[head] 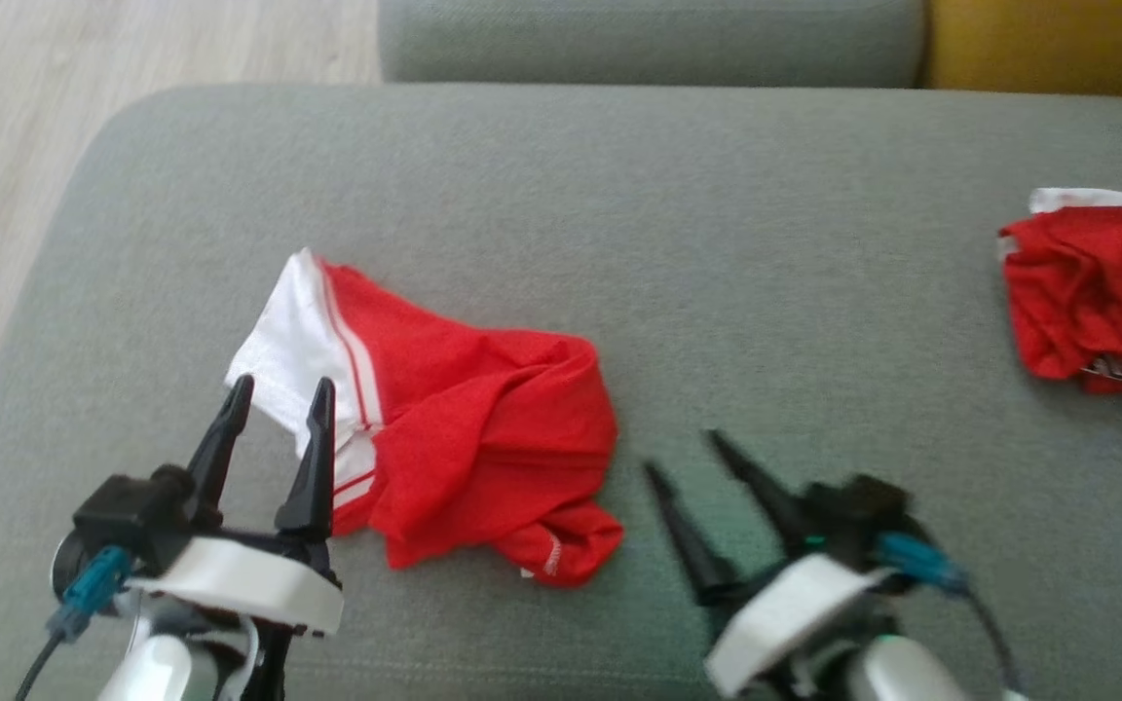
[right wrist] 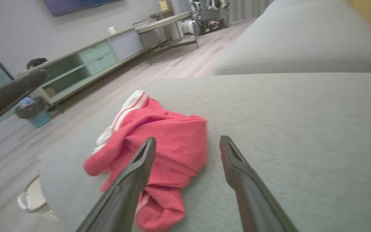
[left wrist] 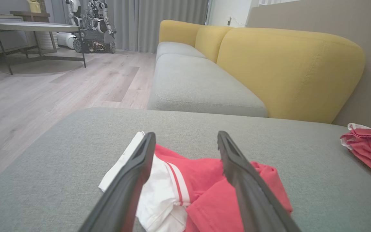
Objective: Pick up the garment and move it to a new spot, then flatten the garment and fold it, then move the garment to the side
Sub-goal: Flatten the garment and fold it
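Red twice on one grey cushion (head: 717,243): a crumpled garment (head: 464,428), a second garment (head: 1097,292) well apart. Spread and empty: left gripper (head: 283,385), right gripper (head: 686,453).

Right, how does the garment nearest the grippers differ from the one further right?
The near garment shows a broad white panel with red stripes; the far garment, a thin white strip. The near one lies fully in the head view; the far one is cut by its edge. Both are red, crumpled, on the grey cushion.
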Available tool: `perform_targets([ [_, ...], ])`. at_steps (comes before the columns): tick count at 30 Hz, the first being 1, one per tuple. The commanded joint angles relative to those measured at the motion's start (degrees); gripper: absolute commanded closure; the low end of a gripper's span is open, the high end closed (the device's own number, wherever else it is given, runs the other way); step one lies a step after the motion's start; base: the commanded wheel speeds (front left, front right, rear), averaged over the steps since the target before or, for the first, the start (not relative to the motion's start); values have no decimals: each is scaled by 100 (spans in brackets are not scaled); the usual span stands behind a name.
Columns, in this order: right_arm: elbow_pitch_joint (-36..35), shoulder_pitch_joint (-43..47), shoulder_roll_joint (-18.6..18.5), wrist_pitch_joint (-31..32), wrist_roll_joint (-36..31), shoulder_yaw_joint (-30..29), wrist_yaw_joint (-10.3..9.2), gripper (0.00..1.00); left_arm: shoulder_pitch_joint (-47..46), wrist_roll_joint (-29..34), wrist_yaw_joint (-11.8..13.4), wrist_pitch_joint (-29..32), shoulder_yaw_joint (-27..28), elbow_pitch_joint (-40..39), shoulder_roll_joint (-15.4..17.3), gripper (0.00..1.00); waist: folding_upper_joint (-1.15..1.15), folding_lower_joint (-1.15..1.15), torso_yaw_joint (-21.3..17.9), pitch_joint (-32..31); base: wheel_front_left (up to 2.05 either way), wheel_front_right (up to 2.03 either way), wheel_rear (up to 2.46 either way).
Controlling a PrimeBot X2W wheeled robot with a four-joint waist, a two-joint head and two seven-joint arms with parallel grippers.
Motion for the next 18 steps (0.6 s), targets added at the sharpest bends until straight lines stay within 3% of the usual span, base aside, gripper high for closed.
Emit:
perform_targets([
  [1, -38, -481, -14, -12, 136, 445, -4, 0, -401, -7, 7, -75, 227, -170, 42, 0, 0, 0, 176, 167, 0, 0, 0],
  [7, 662, -1190, -14, -158, 609, 1445, -4, 0, -658, 11, -71, -205, 165, -65, -43, 0, 0, 0, 507, 451, 0, 0, 0],
  [18, 1762, -2183, -14, -406, 1427, 2366, -4, 0, -928, 9, -177, -381, 79, 190, -216, 0, 0, 0, 911, 719, 0, 0, 0],
])
